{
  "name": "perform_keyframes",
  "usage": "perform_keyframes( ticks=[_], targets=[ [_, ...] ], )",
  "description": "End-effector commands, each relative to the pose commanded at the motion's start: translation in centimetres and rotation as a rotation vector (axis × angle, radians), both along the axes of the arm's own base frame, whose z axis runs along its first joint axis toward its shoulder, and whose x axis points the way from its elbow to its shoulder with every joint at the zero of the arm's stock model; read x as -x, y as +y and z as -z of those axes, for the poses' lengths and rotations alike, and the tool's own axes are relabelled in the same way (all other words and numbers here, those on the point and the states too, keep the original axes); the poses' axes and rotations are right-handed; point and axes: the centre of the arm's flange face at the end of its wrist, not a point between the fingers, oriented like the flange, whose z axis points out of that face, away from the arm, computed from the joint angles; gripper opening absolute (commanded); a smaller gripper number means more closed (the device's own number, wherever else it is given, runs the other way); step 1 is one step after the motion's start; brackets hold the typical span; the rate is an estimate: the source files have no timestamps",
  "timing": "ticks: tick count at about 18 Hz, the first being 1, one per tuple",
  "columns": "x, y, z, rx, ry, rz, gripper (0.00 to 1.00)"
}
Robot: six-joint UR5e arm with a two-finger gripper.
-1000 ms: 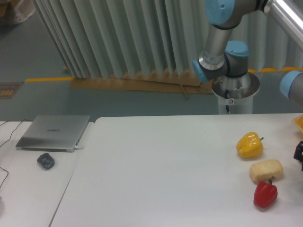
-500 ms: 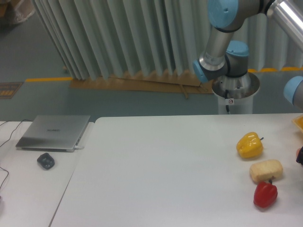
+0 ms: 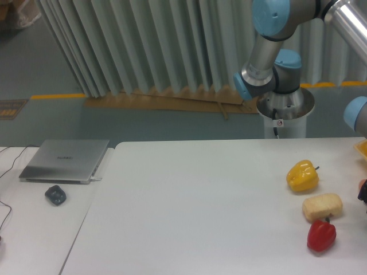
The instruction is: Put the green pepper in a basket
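Note:
The green pepper is out of view. Most of my gripper lies beyond the right edge of the frame. Only a dark sliver of it shows, just right of the beige bread-like block, so its fingers and anything between them are hidden. The arm's blue wrist joint hangs above that spot. A yellow-orange corner pokes in at the right edge; I cannot tell whether it belongs to the basket.
A yellow pepper, the beige block and a red pepper stand in a column at the table's right side. A closed laptop and a dark mouse lie on the left table. The robot base stands behind the table.
The dark gripper piece at the right edge has slid further right, almost out of frame. The upper arm shifted slightly right. The objects on the table have not moved.

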Motion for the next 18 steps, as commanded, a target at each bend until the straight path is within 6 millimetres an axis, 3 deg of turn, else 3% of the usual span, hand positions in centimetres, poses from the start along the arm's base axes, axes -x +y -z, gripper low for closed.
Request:
perform_keyframes(
  ticks=[18],
  targets=[
    [0.4, 0.0, 1.5, -0.001, 0.002, 0.032, 1.00]
  ],
)
